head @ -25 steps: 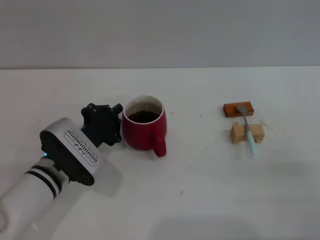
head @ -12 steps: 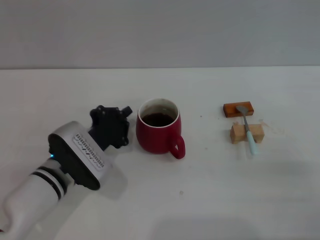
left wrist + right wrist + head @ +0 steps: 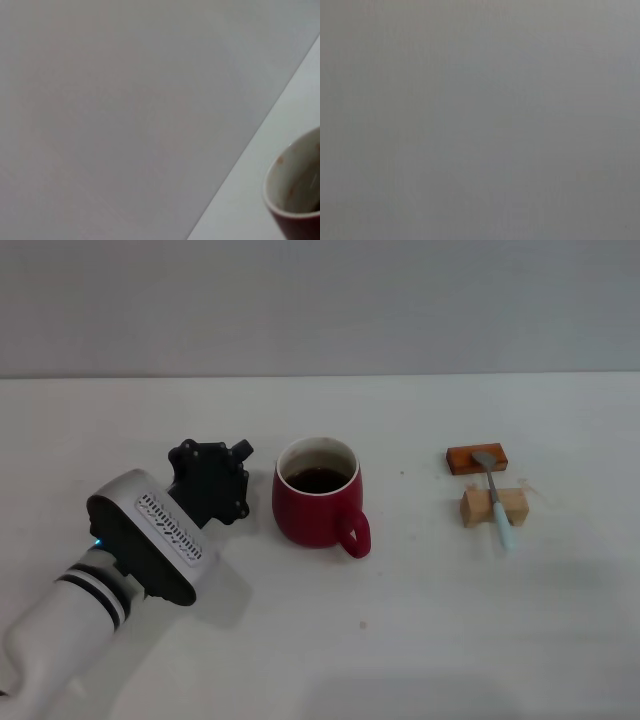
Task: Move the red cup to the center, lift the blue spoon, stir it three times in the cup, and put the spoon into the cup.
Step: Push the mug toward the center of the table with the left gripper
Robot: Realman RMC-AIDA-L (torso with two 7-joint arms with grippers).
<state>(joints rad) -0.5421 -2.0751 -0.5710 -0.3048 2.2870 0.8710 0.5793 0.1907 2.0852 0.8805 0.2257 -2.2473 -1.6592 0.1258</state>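
While the red cup (image 3: 316,492) stands mid-table, the left gripper (image 3: 212,480) sits just beside it, apart.
Its fingers are clenched; the blue spoon (image 3: 495,499) rests across two blocks (image 3: 485,483).

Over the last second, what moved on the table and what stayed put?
The red cup was slid toward the table's centre, its handle swinging to the robot's right, and then stopped. The left gripper has since backed away, leaving a gap. The blue spoon stayed across the wooden block and orange block.

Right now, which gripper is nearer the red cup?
Left. The left gripper sits just beside the red cup, on its handle-free side, not touching. The right gripper is out of view.
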